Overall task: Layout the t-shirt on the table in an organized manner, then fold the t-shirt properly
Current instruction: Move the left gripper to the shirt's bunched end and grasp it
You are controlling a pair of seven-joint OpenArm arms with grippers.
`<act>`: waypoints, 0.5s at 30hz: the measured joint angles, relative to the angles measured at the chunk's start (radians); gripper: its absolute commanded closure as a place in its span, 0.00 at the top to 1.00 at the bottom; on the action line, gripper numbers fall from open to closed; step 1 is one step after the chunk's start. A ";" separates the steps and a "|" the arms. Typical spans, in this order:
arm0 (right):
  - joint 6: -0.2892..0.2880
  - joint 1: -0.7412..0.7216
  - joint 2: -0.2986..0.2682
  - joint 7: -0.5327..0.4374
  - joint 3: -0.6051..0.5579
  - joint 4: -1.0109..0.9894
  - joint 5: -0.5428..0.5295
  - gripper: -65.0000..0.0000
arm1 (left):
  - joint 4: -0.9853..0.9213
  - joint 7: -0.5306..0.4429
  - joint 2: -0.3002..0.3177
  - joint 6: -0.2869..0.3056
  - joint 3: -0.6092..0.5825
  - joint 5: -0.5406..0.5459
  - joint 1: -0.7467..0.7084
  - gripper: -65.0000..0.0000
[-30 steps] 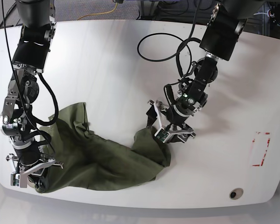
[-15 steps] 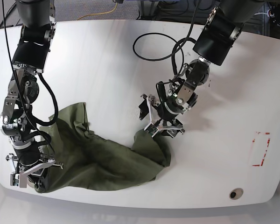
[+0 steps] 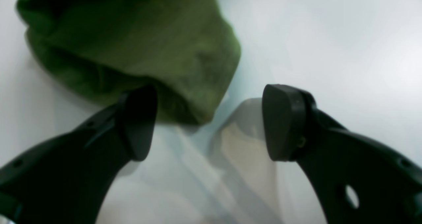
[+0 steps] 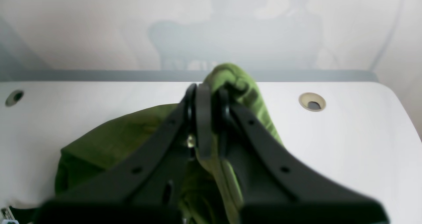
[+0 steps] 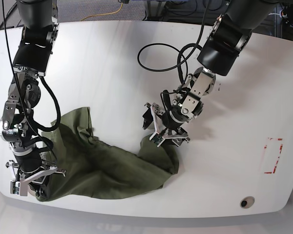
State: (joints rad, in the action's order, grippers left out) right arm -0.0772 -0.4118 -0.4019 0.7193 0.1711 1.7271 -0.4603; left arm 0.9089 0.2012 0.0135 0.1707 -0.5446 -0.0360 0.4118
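With the left gripper (image 5: 162,132) gaping wide beside the wrinkly olive-green cotton t-shirt (image 5: 107,163) and the right gripper (image 4: 207,108) clamped on its corner at the glossy white table (image 5: 112,63)'s near edge, a grab could miss and bunch cloth.

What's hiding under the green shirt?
Only the white table shows around the t-shirt. The bunched cloth covers whatever lies beneath it, so nothing more can be seen there.

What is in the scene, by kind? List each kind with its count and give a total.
Cloth: 1, the t-shirt
Tables: 1, the table
Grippers: 2, the left gripper and the right gripper
Grommet holes: 2, near hole and far hole
Red dashed marks: 1, the red mark
Total: 7
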 measured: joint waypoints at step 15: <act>0.000 -0.001 0.016 0.000 0.000 0.000 0.000 0.00 | -0.052 -0.015 -0.021 -0.005 0.006 -0.005 0.026 0.47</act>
State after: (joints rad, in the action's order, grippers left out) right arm -0.0776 -0.4126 -0.3855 0.7189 0.1711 1.7271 -0.4603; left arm 0.8566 0.1864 -0.0078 0.1661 -0.5388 -0.0410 0.4377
